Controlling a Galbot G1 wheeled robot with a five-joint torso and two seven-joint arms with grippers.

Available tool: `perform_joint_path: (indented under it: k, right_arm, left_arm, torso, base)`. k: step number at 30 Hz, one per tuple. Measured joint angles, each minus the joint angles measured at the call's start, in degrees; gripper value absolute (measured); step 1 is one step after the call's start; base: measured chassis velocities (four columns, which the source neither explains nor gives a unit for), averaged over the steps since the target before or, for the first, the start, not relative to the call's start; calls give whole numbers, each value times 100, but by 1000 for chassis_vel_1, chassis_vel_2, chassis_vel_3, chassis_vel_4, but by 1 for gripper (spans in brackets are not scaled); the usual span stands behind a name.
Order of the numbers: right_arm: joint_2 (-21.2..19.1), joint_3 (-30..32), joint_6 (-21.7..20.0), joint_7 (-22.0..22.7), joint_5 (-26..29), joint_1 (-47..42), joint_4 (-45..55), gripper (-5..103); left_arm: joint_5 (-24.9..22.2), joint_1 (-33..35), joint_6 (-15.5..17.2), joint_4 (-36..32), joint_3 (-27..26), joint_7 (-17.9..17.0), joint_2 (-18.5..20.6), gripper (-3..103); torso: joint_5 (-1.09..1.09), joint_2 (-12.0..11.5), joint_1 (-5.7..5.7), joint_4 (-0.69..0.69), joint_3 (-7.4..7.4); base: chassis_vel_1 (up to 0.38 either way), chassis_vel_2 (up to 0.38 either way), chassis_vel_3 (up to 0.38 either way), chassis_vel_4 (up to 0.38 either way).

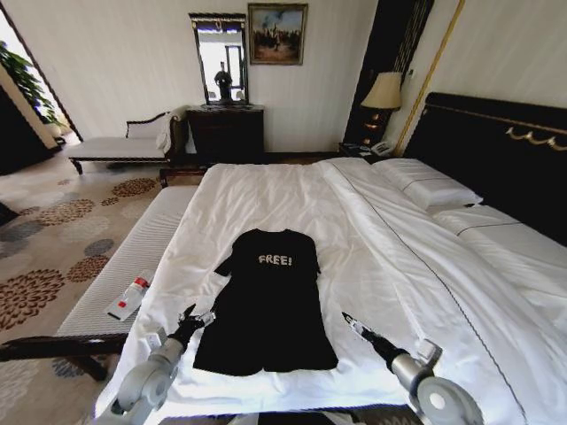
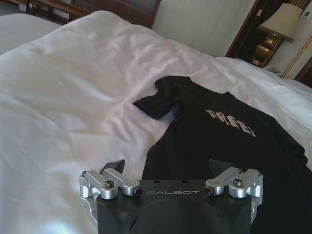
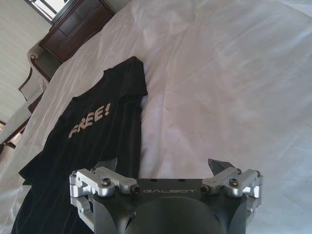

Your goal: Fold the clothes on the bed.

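Note:
The clothes, a black T-shirt (image 1: 266,301) with white "FREE!" lettering, lie flat and face up on the white bed (image 1: 381,239) near its foot. My left gripper (image 1: 198,314) hovers open beside the shirt's lower left edge, touching nothing. On the other side, my right gripper (image 1: 352,322) is also open, over bare sheet just off the shirt's lower right edge. In the left wrist view the open left gripper (image 2: 168,165) points at the T-shirt (image 2: 219,141) and its near sleeve. The right wrist view has the right gripper (image 3: 162,165) above the white sheet, with the T-shirt (image 3: 97,131) alongside.
A narrow striped bench (image 1: 133,257) runs along the bed's left side with a white bottle (image 1: 130,297) on it. Pillows (image 1: 425,186) and the dark headboard (image 1: 496,150) are at the right. A dresser (image 1: 226,133), a chaise (image 1: 115,146) and a lamp (image 1: 384,91) stand by the far wall.

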Motion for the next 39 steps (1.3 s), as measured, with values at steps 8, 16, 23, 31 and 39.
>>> perform_joint_path:
  k: [8,16,23,31,39]
  right_arm:
    - [278,-90,1,-1,-271,-291,284,100]
    - [542,-266,57,-28,-610,-645,360,100]
    - [535,-266,99,-47,-638,-714,252,100]
    - [587,-277,112,-35,-636,-668,80,100]
    - [602,-302,115,-6,-607,-572,-20,100]
  left_arm:
    - [-385,925,35,-308,-368,202,62,100]
    - [-1113,1821,71,-733,-774,166,98,100]
    - [-1347,2023,155,-802,-811,75,98,98]
    - [-1465,2231,184,-710,-821,4,132,98]
    - [-1509,2005,274,-508,-504,-114,103,98]
  torso:
    - [0,0,1,1,0]
    - [0,0,0,1,0]
    - [0,0,1,1,1]
    - [1,0,0,1,1]
    - [-1,0,0,1,1]
  base:
    - [0,0,0,0]
    - [0,0,0,0]
    - [0,0,0,0]
    - [0,0,0,0]
    - [0,0,0,0]
